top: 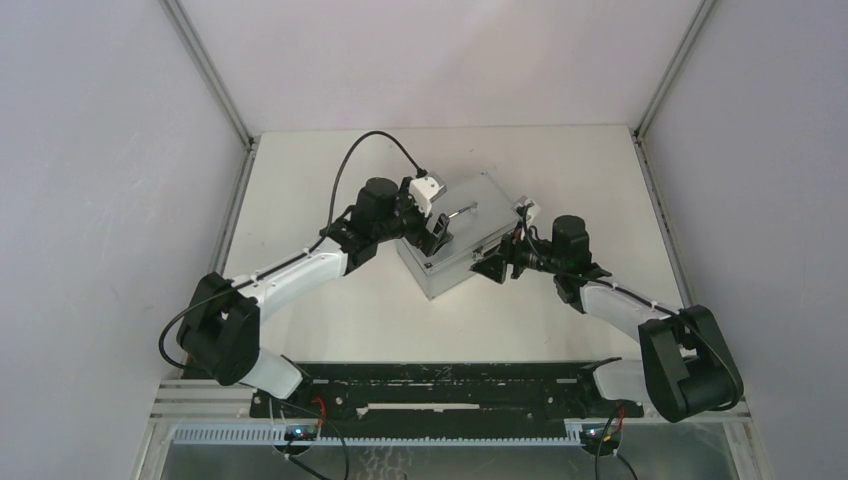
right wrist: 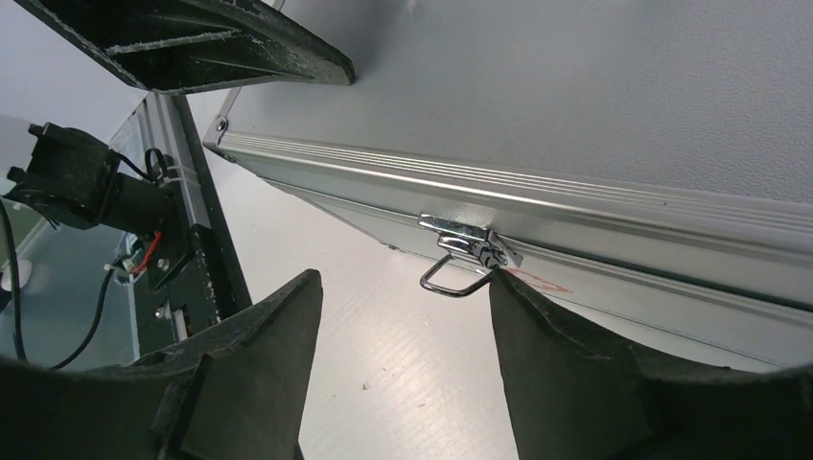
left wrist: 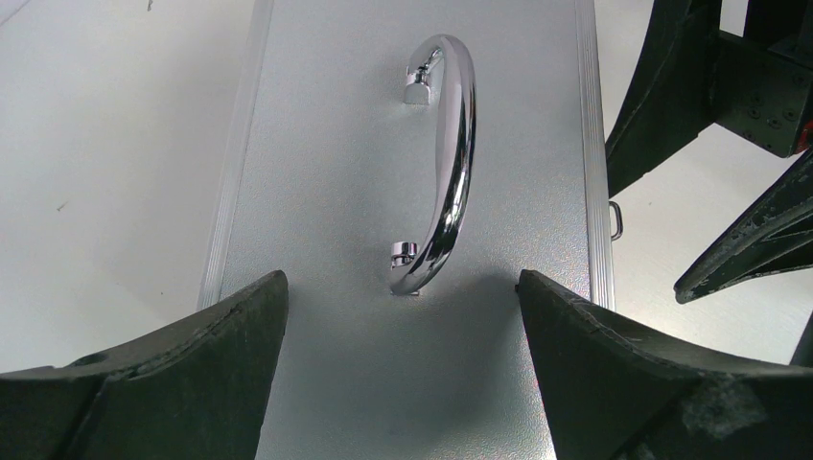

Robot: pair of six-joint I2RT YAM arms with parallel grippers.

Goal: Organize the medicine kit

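Observation:
The medicine kit (top: 478, 228), a grey metal box, lies shut in the middle of the table. Its chrome handle (left wrist: 446, 163) stands up from the lid (left wrist: 336, 192). My left gripper (top: 437, 237) hovers open and empty just above the lid's near end, its fingertips either side of the handle's base (left wrist: 403, 283). My right gripper (top: 497, 265) is open and empty at the kit's front wall (right wrist: 614, 244). Its right fingertip (right wrist: 503, 287) touches the wire loop of the front latch (right wrist: 460, 254). A bit of red sticker shows beside the latch.
A white table (top: 330, 310) sits inside white walls. A black rail (top: 440, 385) runs along the near edge, and it also shows in the right wrist view (right wrist: 192, 268). The right gripper's black fingers (left wrist: 709, 144) stand close beside the kit's right edge.

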